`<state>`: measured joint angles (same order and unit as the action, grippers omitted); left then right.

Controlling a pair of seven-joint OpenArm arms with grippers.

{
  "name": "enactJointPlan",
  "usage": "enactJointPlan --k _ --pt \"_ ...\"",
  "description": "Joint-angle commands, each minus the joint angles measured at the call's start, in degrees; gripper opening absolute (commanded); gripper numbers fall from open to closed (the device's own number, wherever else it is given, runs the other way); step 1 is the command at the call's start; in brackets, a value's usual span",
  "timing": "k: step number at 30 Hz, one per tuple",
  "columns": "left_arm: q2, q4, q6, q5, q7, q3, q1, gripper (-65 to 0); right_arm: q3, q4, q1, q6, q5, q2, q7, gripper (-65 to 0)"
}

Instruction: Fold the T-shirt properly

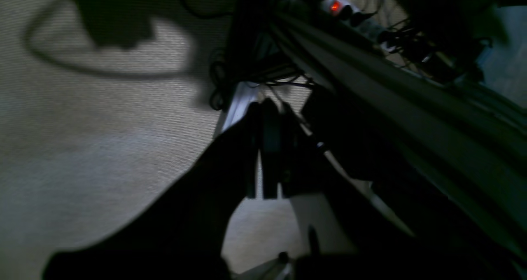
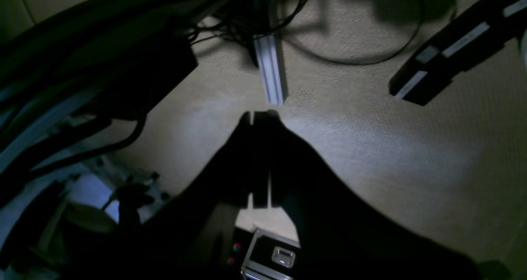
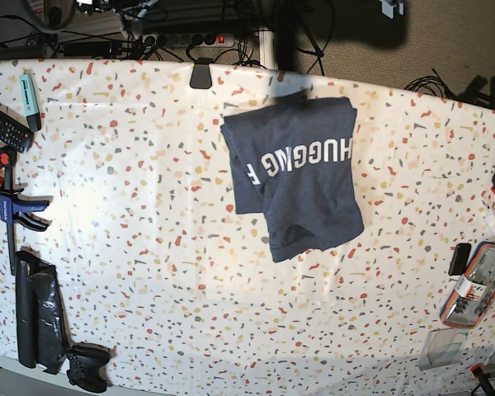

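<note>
Table (image 3: pixel 148 272) fills the base view, white and speckled with red, grey and yellow flecks, and everything else sits on it or beyond its far edge. T-shirt (image 3: pixel 301 177) comes next in size: dark navy, heathered, lying folded into a rough block right of the table's centre and toward the far edge, white block letters upside down across its upper half. A narrower folded flap of it runs out toward the near side.

Neither of my arms shows clearly over the table in the base view. Both wrist cameras look down past the table at beige woven carpet (image 1: pixel 82 148) and a tangle of dark cables.

My left claw (image 1: pixel 267 148) is a dark silhouette in its wrist view, fingers lying close side by side with only thin slits of light between them, and I see nothing in the grip. My right claw (image 2: pixel 261 160) looks the same in its own view: fingers drawn nearly together, one thin bright slit low down, nothing pinched.

Along the table's left edge lie a long black bundle (image 3: pixel 37 309), a blue and black clamp (image 3: pixel 12 206) with orange tips, a black remote (image 3: pixel 2 124) and a teal marker (image 3: pixel 29 91). A black game controller (image 3: pixel 88 367) sits at the near left corner. At the right edge lies a clear pouch (image 3: pixel 477 285)
</note>
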<state>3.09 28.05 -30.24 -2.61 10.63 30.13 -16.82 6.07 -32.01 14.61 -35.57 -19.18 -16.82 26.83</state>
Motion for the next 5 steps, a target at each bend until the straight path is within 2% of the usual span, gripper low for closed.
enactJointPlan --k 1,5 --pt "0.1 0.0 -0.4 -0.2 -0.2 0.2 -0.3 -65.0 -0.6 -0.2 0.3 0.2 -1.4 -0.8 0.0 -65.0" --pt "0.1 0.0 -0.4 -0.2 -0.3 0.2 0.0 -65.0 -1.3 -0.2 0.1 0.2 -3.0 -0.8 -0.3 -65.0"
